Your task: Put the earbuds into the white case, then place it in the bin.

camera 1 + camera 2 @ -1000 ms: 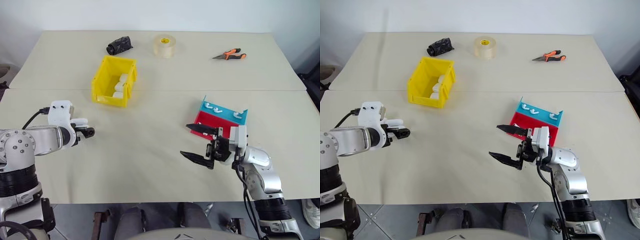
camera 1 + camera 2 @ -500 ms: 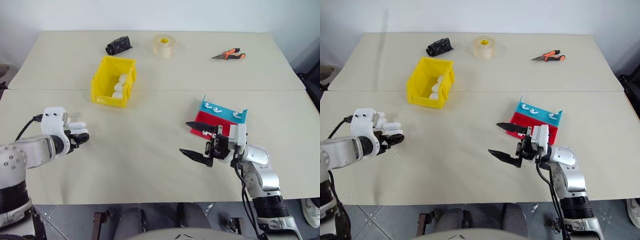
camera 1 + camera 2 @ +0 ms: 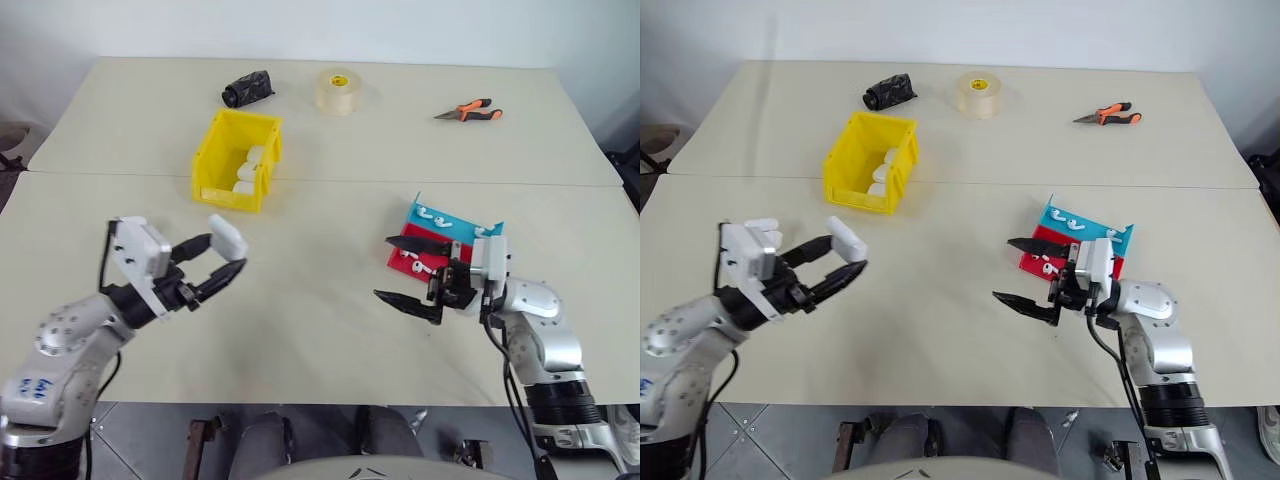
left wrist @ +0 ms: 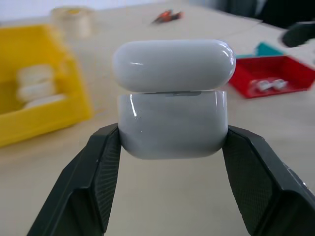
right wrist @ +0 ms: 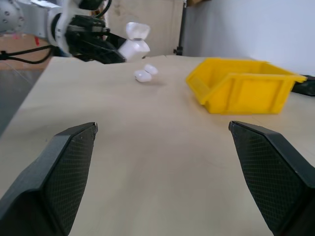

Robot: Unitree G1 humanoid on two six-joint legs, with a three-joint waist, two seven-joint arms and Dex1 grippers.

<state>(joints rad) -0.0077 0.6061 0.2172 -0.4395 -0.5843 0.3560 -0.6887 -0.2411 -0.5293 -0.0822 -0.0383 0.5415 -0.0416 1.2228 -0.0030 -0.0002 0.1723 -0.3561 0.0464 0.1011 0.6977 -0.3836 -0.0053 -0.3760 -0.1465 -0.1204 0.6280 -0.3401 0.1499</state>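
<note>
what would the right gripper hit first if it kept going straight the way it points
Probably nothing close: the open right gripper points left over bare table. Farther along, roughly, is the left gripper holding the white case, though depth is unclear.

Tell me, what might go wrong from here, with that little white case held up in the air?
The left gripper pinches the white case only at its lower sides, with glossy, rounded walls, so it might slip and drop to the table. The lid stands slightly ajar, so a bump could flip it. The earbuds lie tiny in the red tray beside the open right gripper, whose big fingers may fumble them.
</note>
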